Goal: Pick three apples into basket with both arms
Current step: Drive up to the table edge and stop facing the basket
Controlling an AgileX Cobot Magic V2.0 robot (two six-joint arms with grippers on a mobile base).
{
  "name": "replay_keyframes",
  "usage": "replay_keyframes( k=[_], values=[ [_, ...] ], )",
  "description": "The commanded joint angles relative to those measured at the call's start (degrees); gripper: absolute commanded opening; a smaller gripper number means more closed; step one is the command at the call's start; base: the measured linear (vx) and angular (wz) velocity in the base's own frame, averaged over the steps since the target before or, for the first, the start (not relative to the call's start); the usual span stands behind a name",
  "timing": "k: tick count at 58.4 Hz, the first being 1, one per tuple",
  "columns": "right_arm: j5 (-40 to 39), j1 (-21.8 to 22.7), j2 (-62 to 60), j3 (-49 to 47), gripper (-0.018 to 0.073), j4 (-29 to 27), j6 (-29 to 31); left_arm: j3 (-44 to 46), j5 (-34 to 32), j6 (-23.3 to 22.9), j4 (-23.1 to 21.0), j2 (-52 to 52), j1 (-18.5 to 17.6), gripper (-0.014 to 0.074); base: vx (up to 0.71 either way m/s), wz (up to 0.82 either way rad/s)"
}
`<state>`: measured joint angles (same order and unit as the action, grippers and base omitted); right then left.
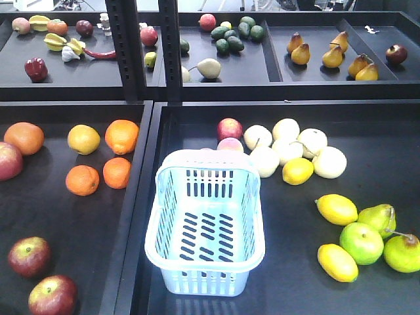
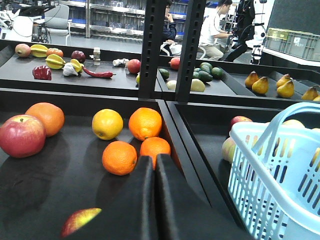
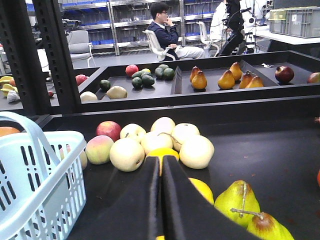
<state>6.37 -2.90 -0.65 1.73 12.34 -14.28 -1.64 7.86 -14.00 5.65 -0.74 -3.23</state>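
An empty light-blue basket [image 1: 205, 230] stands at the left side of the right tray. Two red apples [image 1: 29, 256] [image 1: 52, 296] lie at the front of the left tray, and another [image 1: 8, 161] at its left edge. One more red apple [image 1: 230, 128] lies behind the basket. A green apple [image 1: 361, 243] lies at the right. Neither gripper shows in the front view. My left gripper [image 2: 154, 162] is shut and empty, low over the left tray in front of the oranges, with a red apple [image 2: 21, 136] to its left. My right gripper [image 3: 161, 162] is shut and empty, pointing at a lemon [image 3: 162, 152].
Oranges [image 1: 83, 180] and a yellow fruit [image 1: 83, 139] lie in the left tray. Pale pears [image 1: 287, 149], lemons [image 1: 336, 209] and green pears [image 1: 401, 252] lie right of the basket. A raised divider [image 1: 141, 197] separates the trays. A black post [image 1: 125, 49] and back trays stand beyond.
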Motion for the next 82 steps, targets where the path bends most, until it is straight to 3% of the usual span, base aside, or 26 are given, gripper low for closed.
replay_keyframes(
  k=[1, 14, 24, 32, 49, 56, 59, 66, 82],
  values=[
    [-4.12, 0.23, -0.67, 0.65, -0.0006, 0.71, 0.14, 1.48, -4.33, -0.55, 0.03, -0.74, 0.02, -0.0006, 0.0, 0.0],
    [-4.12, 0.23, -0.67, 0.65, -0.0006, 0.71, 0.14, 1.48, -5.78, -0.64, -1.21, -0.74, 0.02, -0.0006, 0.0, 0.0],
    [-4.12, 0.23, -0.67, 0.65, -0.0006, 0.71, 0.14, 1.48, -10.07, -6.25, -13.49, -0.74, 0.02, -0.0006, 0.0, 0.0],
    [-4.12, 0.23, -0.67, 0.65, -0.0006, 0.71, 0.14, 1.48, -12.32, -7.96, -21.35, -0.74, 0.02, -0.0006, 0.0, 0.0],
    [-4.12, 0.23, -0.67, 0.65, -0.0006, 0.71, 0.14, 1.94, -18.99, -8.24, -29.76, -0.74, 0.02, -0.0006, 0.0, 0.0],
    [-4.12, 0.23, -0.67, 0.65, -0.0006, 0.71, 0.14, 2.81, -21.79, -14.25, -33.41, -0.74, -0.03, -0.0006, 0.0, 0.0],
    [-4.12, 0.23, -0.67, 0.65, -0.0006, 0.71, 0.14, 4.51, -21.79, -17.05, -33.29, -0.74, -0.03, -0.0006, 0.0, 0.0],
    [-4.12, 0.23, -0.67, 0.65, -0.0006, 0.71, 0.14, 9.27, -21.74, -16.52, -32.64, -0.66, -0.03, -0.0006, 0.0, 0.0],
    [-4.12, 0.23, -0.67, 0.65, -0.0006, 0.71, 0.14, 24.26, -19.26, -16.51, -21.84, 5.17, -0.03, -0.0006, 0.0, 0.0]
  ],
)
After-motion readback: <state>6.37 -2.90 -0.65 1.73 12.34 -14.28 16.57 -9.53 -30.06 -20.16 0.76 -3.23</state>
